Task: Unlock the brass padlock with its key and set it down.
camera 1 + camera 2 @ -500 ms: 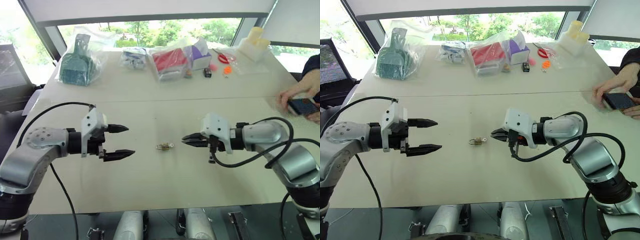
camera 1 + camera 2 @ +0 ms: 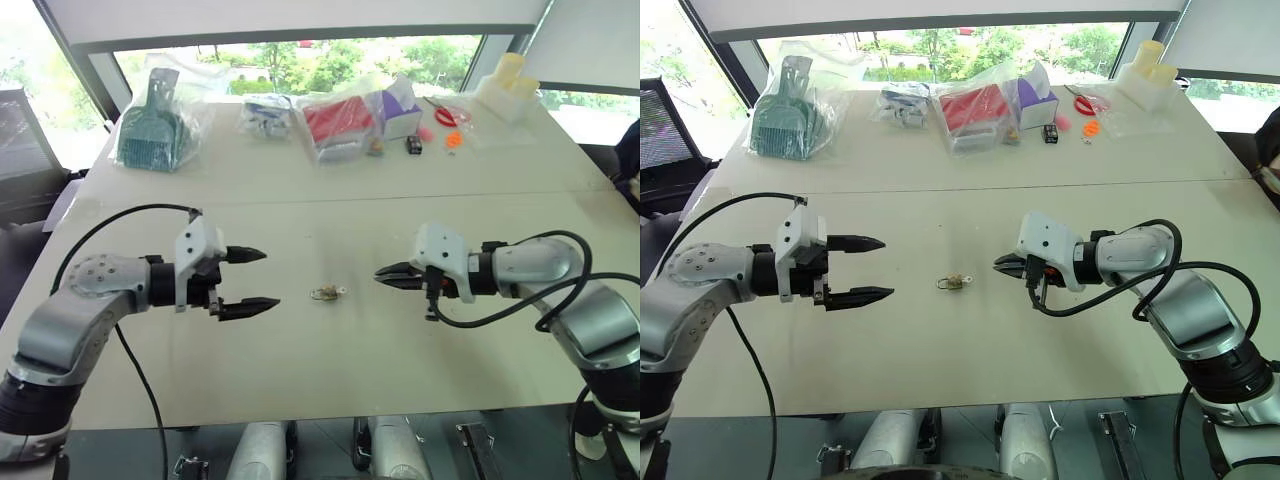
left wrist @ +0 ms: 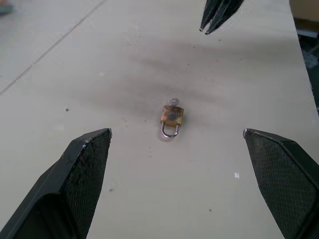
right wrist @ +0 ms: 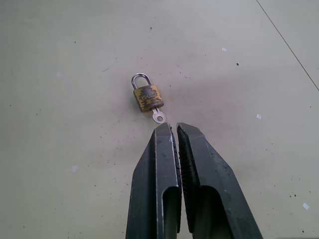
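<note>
Currently, the brass padlock (image 2: 328, 293) is lying flat on the worktop (image 2: 330, 380), approx. midway btwn the two grippers, touching neither. Its key (image 4: 158, 117) is sitting in the keyway at the body's base, head pointing toward the right gripper (image 2: 381, 273); the silvery shackle (image 3: 170, 130) is pointing toward the left gripper (image 2: 252, 279). Shackle appears seated in the body, so the lock is prob. not yet opened, though at this size that cannot be confirmed.

Right gripper: fingers are pressing together, holding nothing, tips hovering well above the worktop and several cm short of the key head, w/o contact. Left gripper: fingers are standing wide apart, empty, facing the shackle end from near by.

Outward: bagged items, incl. a green dustpan set (image 2: 152, 125) and a red pack (image 2: 338, 122), are lying along the far edge, well apart from the work area.

Risks from here:
- Padlock is tiny vs. the fingers. A closed right gripper advancing would be pushing the key head and sliding the lock across the smooth worktop rather than gripping it.
- Nothing is bracing the body. Turning the key w/o the left fingers clamping body or shackle would be spinning the whole lock.
- Left fingers closing off-centre could be flicking the lock sideways or pinching the worktop surface only.
- Key head is lying flat on the worktop; pinch access is poor, slip likely.
</note>
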